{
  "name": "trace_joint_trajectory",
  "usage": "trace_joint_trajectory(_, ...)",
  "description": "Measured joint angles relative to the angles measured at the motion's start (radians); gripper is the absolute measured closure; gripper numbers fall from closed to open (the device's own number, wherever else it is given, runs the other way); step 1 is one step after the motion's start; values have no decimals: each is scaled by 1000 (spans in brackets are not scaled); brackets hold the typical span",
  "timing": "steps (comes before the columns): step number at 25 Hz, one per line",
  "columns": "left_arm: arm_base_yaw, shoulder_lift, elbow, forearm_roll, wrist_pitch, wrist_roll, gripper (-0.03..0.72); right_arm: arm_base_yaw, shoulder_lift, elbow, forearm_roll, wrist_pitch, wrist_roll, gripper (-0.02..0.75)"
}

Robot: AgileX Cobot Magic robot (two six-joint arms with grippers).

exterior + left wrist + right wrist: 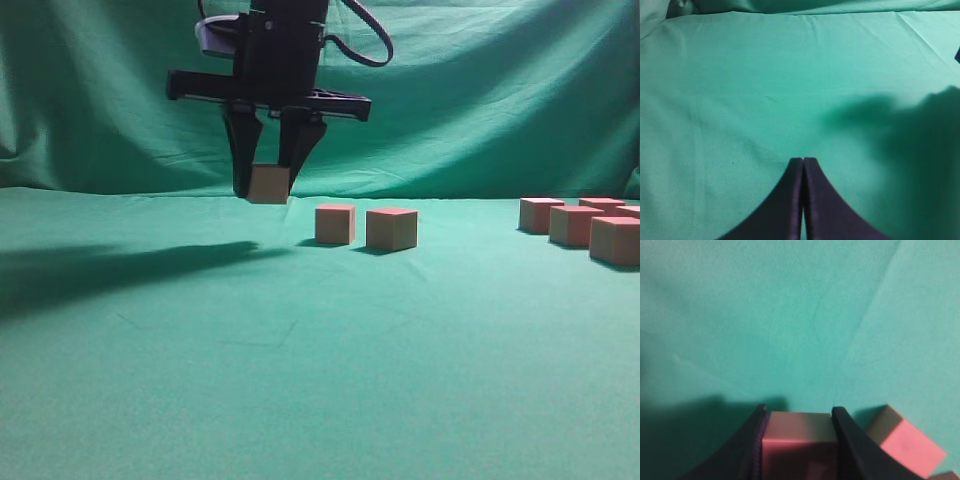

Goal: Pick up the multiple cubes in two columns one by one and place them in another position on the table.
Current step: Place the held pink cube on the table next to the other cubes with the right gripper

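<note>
Right black two-fingered tool (pixel 268 185): closed on one small matte cube with pinkish-red top and tan-brown sides (pixel 269 184), held clear above the green cloth-covered bench (pixel 300 350). Left black tool (pixel 803 161): fingers pressed together, holding nothing, over bare cloth. Two matching cubes (pixel 335 223) (pixel 391 228) rest side by side on the bench, just right of the held one. A further cluster of cubes (pixel 575 225) sits at the far right.
</note>
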Motion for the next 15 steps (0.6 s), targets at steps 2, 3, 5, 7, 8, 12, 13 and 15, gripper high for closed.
trace_joint_trajectory(2, 0, 0, 0, 0, 0, 0, 688, 0, 10, -1, -2, -11, 4, 454)
trace_joint_trajectory(3, 0, 0, 0, 0, 0, 0, 688, 0, 16, -2, -2, -11, 6, 454)
trace_joint_trajectory(5, 0, 0, 0, 0, 0, 0, 688, 0, 28, -2, -4, -11, 9, 454)
trace_joint_trajectory(7, 0, 0, 0, 0, 0, 0, 688, 0, 45, -2, -6, -11, 18, 454)
trace_joint_trajectory(8, 0, 0, 0, 0, 0, 0, 688, 0, 51, -2, -9, -11, 20, 454)
trace_joint_trajectory(12, 0, 0, 0, 0, 0, 0, 688, 0, 68, -2, -20, -11, 21, 454)
trace_joint_trajectory(13, 0, 0, 0, 0, 0, 0, 688, 0, 68, -3, -23, -13, 21, 454)
trace_joint_trajectory(15, 0, 0, 0, 0, 0, 0, 688, 0, 68, -5, -39, -13, 21, 454)
